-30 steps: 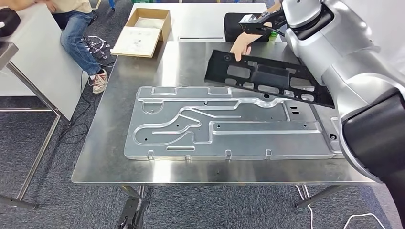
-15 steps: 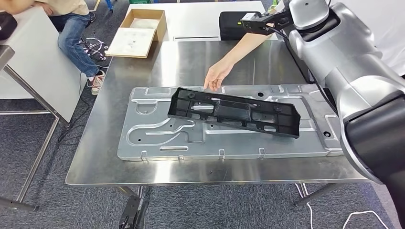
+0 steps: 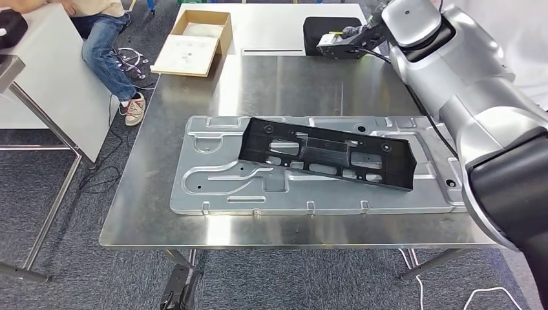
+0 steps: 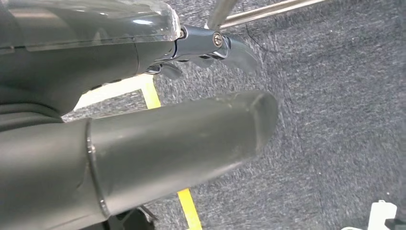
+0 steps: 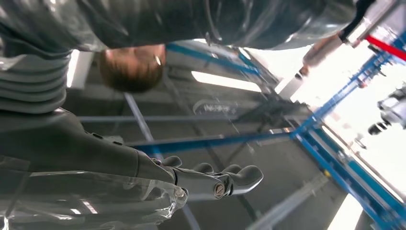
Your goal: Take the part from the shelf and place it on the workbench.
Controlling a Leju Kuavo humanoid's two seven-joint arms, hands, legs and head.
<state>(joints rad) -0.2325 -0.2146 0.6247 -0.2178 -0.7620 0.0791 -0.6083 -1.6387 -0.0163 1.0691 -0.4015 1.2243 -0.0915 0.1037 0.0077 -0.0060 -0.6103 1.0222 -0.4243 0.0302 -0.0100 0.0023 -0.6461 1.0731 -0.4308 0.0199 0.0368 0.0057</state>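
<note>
The black plastic part [image 3: 323, 152], long and full of cut-outs, lies slanted on the big silver stamped plate [image 3: 220, 187] that rests on the steel workbench [image 3: 278, 84]. Nothing holds the part. My right arm [image 3: 452, 71] reaches up past the bench's far right corner. In the right wrist view my right hand [image 5: 210, 179] points toward the ceiling, fingers apart, with nothing in it. My left hand [image 4: 167, 143] hangs over grey carpet, its thick thumb and darker fingers [image 4: 210, 43] holding nothing.
A black case [image 3: 316, 29] stands at the bench's far edge by my right wrist. An open cardboard box [image 3: 194, 42] sits at the far left corner. A person [image 3: 103, 45] sits beyond a white table [image 3: 52, 90] on the left. A person's head [image 5: 131, 67] is close behind my right hand.
A person's hand carried the black part from the bench's far right down onto the silver plate, then drew back out of sight. My right arm stayed raised.
</note>
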